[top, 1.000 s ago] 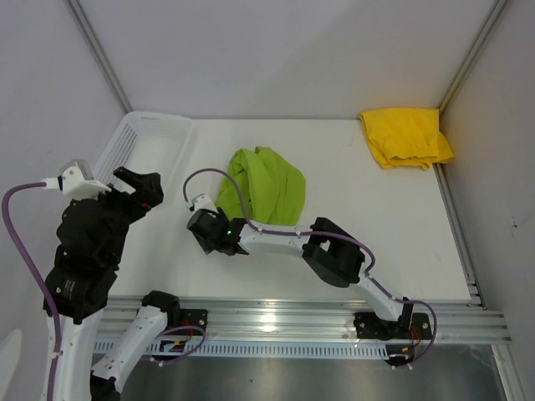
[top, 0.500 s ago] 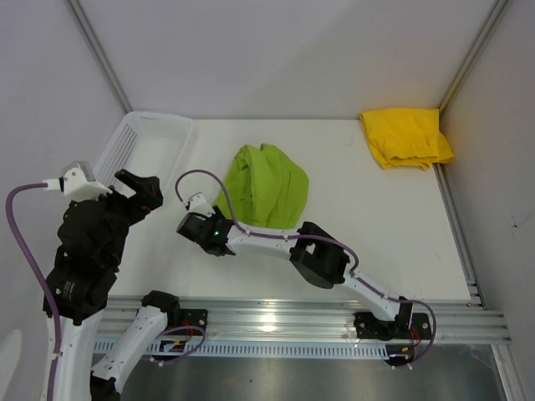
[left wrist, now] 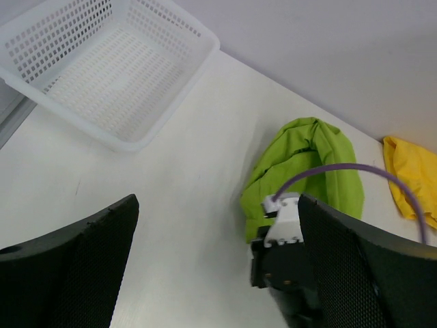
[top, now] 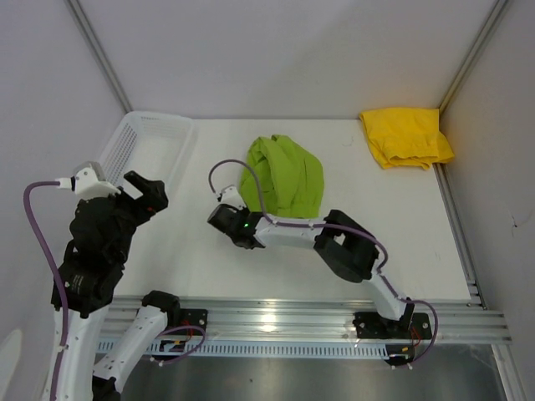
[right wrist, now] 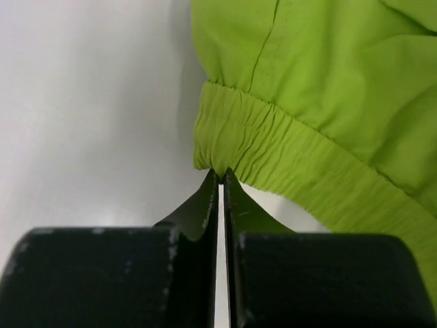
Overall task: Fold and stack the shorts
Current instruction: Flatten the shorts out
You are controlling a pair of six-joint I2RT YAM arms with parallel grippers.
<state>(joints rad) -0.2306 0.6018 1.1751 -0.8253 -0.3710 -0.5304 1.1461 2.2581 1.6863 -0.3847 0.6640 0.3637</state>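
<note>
Right end effector (right wrist: 220, 176) closed, tips pinching waistband corner of lime green shorts (right wrist: 307, 96). Shorts bunched on counter (top: 418, 217) just ahead of it. Yellow shorts (top: 405, 136) well beyond, to its right, in counter corner. Left end effector (top: 144, 189) wide open, holding nothing, near white basket (top: 155, 117).

Plain lime on the green shorts (top: 284, 174), waistband (right wrist: 273, 157) the same shade. Solid bright colour on the yellow shorts (top: 405, 138). White basket (top: 150, 138), a grid of small holes all over. Plain white table (top: 393, 217); arms (top: 343, 251) black with white parts, cables (left wrist: 341, 167) purple.
</note>
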